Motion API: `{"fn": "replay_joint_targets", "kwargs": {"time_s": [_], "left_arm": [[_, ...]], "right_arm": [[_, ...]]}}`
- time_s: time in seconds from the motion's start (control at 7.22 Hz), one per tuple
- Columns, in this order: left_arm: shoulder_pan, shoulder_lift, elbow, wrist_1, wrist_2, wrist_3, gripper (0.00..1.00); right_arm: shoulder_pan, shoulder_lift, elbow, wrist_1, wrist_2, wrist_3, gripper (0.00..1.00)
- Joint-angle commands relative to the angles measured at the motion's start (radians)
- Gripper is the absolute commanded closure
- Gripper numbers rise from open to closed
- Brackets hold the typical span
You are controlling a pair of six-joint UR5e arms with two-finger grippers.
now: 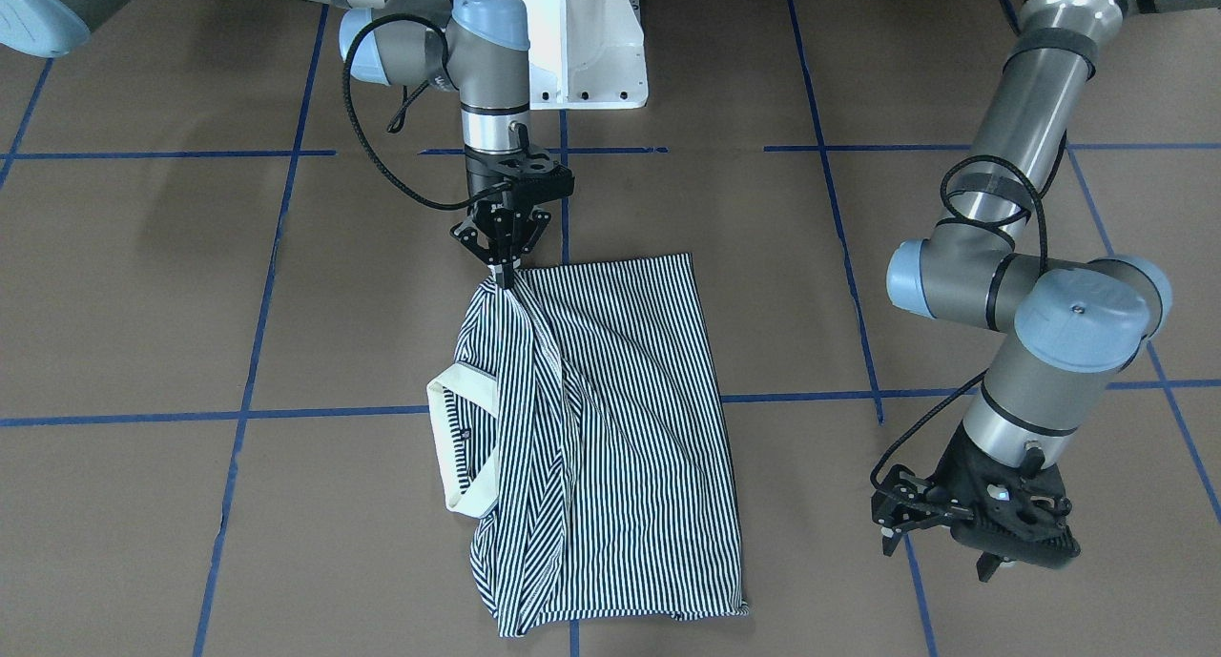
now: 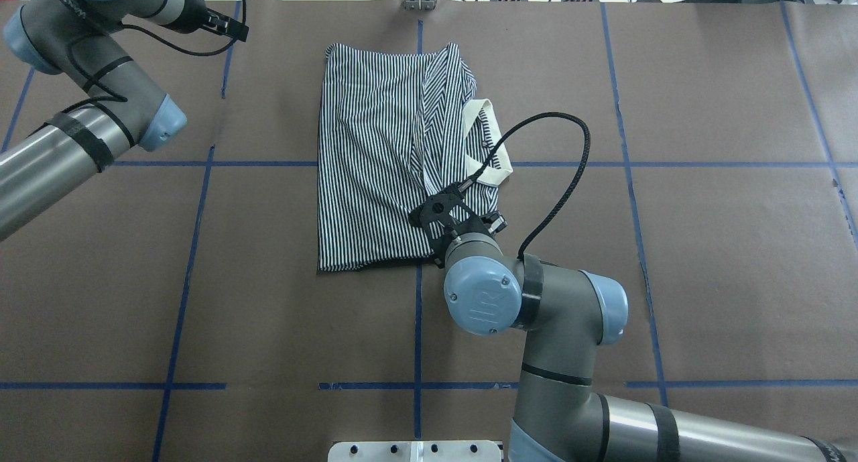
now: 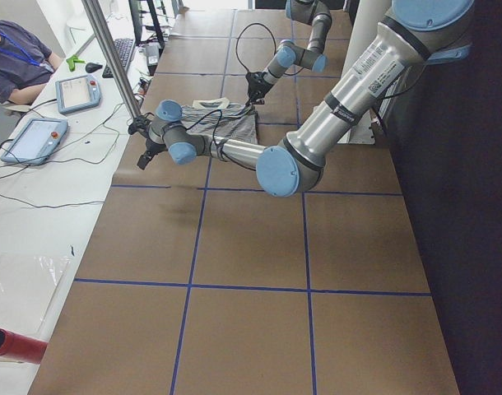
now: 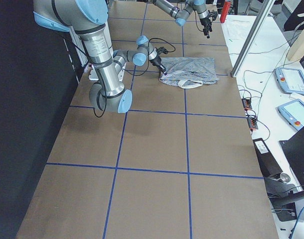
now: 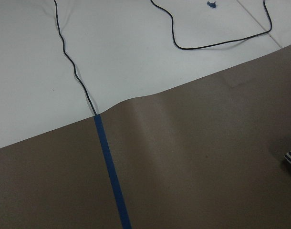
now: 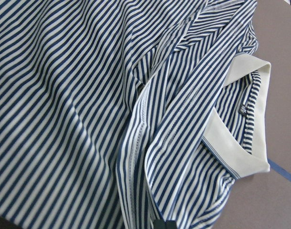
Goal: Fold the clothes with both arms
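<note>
The right gripper [image 1: 503, 274], tips in plain view, pinches the polo shirt [image 1: 620, 400].

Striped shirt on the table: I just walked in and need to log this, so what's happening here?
The right arm's black two-finger tool is shut on an edge of the navy-and-white striped polo shirt, and that part is drawn up in a peak above the brown paper-covered table. The left arm's tool hangs open and empty, apart from the shirt.

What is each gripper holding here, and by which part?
The right gripper pinches the polo shirt by a bunched corner on its collar side, nearest the robot. The left gripper holds nothing.
</note>
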Motion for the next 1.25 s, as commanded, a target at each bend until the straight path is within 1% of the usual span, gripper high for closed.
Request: {"fn": "replay_joint_targets", "kwargs": {"time_s": [0.0, 0.14, 0.28, 0.42, 0.55, 0.69, 0.97, 1.11], "left_arm": [[0.002, 0.0, 0.0, 0.0, 0.0, 0.0, 0.0], [0.002, 0.0, 0.001, 0.0, 0.001, 0.0, 0.0], [0.002, 0.0, 0.001, 0.0, 0.001, 0.0, 0.0], [0.002, 0.001, 0.001, 0.001, 0.001, 0.0, 0.0], [0.002, 0.0, 0.001, 0.0, 0.001, 0.0, 0.0], [0.004, 0.0, 0.001, 0.001, 0.0, 0.0, 0.0], [0.004, 0.0, -0.002, 0.0, 0.0, 0.0, 0.0], [0.004, 0.0, -0.008, 0.0, 0.0, 0.0, 0.0]], "right_arm": [[0.003, -0.139, 0.097, 0.003, 0.0, 0.048, 1.0], [0.001, -0.167, 0.116, 0.003, 0.001, 0.118, 1.0], [-0.011, -0.174, 0.116, 0.003, 0.002, 0.169, 1.0], [-0.019, -0.178, 0.115, 0.003, 0.003, 0.212, 0.89], [-0.023, -0.171, 0.118, 0.006, 0.006, 0.234, 0.01], [-0.019, -0.171, 0.156, 0.006, 0.03, 0.233, 0.0], [0.111, -0.168, 0.214, 0.013, 0.237, 0.217, 0.0], [0.147, -0.159, 0.211, 0.03, 0.282, 0.231, 0.0]]}}
